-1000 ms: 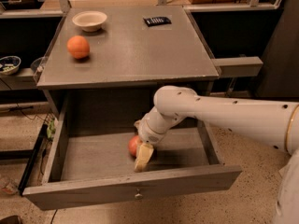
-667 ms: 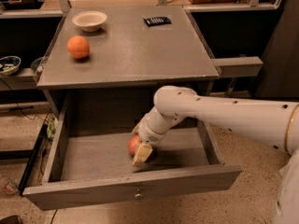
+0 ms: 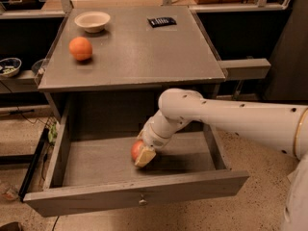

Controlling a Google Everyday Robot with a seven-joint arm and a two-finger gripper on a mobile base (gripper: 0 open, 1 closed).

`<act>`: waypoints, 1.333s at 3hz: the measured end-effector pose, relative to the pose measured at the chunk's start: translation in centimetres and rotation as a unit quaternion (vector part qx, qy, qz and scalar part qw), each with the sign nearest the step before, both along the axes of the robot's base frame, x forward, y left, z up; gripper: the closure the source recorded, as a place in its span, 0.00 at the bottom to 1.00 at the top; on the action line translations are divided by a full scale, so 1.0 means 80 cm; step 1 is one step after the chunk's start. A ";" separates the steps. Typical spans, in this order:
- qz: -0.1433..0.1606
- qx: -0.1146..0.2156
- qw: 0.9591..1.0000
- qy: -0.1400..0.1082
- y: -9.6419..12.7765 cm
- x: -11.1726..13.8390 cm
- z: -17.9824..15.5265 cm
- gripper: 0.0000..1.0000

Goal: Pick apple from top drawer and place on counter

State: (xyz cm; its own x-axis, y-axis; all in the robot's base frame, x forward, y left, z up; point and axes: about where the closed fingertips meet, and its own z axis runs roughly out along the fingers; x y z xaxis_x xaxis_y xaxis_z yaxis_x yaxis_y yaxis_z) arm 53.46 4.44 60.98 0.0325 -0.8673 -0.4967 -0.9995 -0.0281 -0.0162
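The top drawer [image 3: 134, 196] is pulled wide open under the counter [image 3: 139, 52]. The red apple [image 3: 136, 149] lies on the drawer floor near the middle front. My white arm reaches in from the right, and my gripper [image 3: 141, 153] points down into the drawer, shut on the apple. One yellowish fingertip [image 3: 145, 157] shows pressed against the apple's right side; the other finger is hidden behind the fruit. The apple still sits low, at the drawer floor.
On the counter an orange round fruit [image 3: 80, 48] sits at the left, a white bowl [image 3: 92, 20] at the back left and a small dark flat object [image 3: 161, 21] at the back. A shelf with a bowl [image 3: 8, 66] stands to the left.
The gripper has shifted slightly up and left, and the yellowish finger has drawn in against the apple. The apple has barely moved.
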 end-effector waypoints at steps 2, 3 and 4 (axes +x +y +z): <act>-0.009 -0.002 1.000 0.004 -0.003 -0.002 0.008 1.00; -0.019 -0.005 1.000 -0.003 -0.012 -0.001 0.032 1.00; -0.025 -0.011 0.999 -0.018 -0.023 0.002 0.063 1.00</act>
State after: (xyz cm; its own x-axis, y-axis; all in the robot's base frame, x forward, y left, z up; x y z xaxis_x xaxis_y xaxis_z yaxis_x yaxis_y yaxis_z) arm 53.58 2.56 66.04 0.0060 -0.8788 -0.4771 -0.9984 0.0215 -0.0521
